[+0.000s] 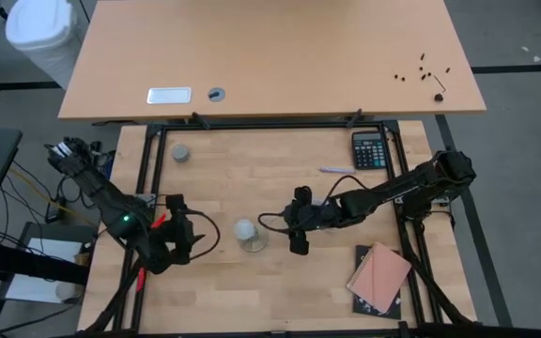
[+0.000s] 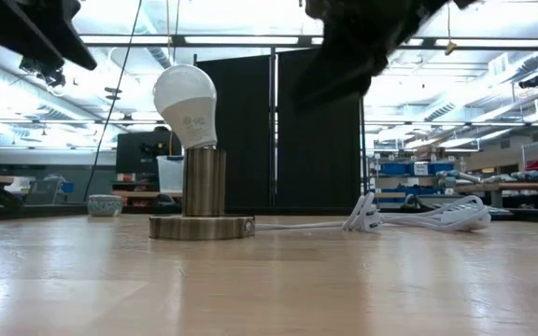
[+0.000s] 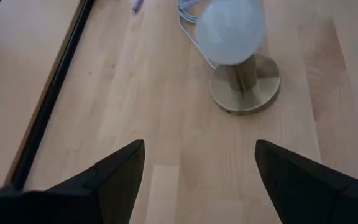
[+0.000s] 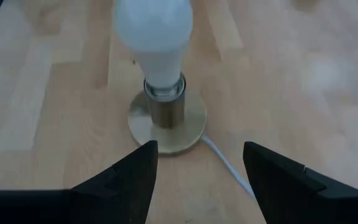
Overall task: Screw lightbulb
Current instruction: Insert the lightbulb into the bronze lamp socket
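We are seeing the lightbulb (image 1: pixel 243 228) sitting in the socket of the round brass lamp base (image 1: pixel 255 242) at lower centre of the high view, leaning slightly left in the low view, white cord (image 2: pixel 409 218) trailing off right. The left gripper (image 1: pixel 185 241) is hovering left of it, jaws apart and holding nothing. The right gripper (image 1: pixel 296 225) is hovering right of it, jaws apart too, not touching the bulb.

Bare worktop (image 1: pixel 242 291) lies ahead of both arms' spread fingers; only the lightbulb (image 1: pixel 243 228) on its lamp base (image 1: pixel 255 242) stands between them.
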{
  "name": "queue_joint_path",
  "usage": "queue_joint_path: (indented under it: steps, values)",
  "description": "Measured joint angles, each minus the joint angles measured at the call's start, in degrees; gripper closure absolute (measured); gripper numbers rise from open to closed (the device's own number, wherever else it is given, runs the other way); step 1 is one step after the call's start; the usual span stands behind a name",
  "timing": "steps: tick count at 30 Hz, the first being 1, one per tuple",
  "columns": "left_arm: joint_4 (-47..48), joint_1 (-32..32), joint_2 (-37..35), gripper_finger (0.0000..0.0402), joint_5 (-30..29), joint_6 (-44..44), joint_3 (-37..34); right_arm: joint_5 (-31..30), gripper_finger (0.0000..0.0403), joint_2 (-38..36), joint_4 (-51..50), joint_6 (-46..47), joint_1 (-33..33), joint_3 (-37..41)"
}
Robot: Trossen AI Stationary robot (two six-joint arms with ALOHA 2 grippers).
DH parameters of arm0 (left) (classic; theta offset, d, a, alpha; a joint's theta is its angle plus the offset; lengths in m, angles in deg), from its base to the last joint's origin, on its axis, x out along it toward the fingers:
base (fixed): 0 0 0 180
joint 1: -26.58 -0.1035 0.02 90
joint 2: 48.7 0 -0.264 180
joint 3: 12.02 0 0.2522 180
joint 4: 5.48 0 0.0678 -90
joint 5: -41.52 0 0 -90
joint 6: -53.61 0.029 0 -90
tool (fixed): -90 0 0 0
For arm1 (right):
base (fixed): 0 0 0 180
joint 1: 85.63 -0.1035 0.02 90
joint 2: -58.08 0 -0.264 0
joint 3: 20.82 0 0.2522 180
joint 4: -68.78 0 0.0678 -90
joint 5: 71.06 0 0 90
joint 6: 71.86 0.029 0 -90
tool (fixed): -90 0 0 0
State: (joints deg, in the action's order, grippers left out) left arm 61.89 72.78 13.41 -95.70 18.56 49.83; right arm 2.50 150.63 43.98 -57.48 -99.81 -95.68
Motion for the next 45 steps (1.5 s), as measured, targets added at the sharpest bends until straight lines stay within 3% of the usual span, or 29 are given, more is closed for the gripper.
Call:
queue_joint_path:
  steps: [10,21,27,34,45]
  values:
    - [-0.05,5.48,0.0,0.0092,-2.42,-13.63,-5.34,-0.48,0.0156,0.0,-3.21,-2.98,0.0,-7.57]
    - [-0.84,4.92,0.09,0.0092,-3.3,-25.64,-10.27,-0.65,0.0156,0.02,-1.83,-7.05,0.01,-10.54]
    - [-8.65,4.8,0.11,0.0092,-3.96,-22.61,-12.18,-0.59,0.0156,0.02,-1.41,-9.69,0.2,-12.95]
    - [-24.76,3.72,0.13,0.0095,-6.98,-13.09,-16.44,-0.59,0.0156,0.02,-1.06,-10.3,0.37,-13.09]
    - [-44.41,-2.42,0.13,0.0148,-6.88,-0.66,-22.95,-0.46,0.0156,0.07,-1.13,-9.77,0.31,-13.09]
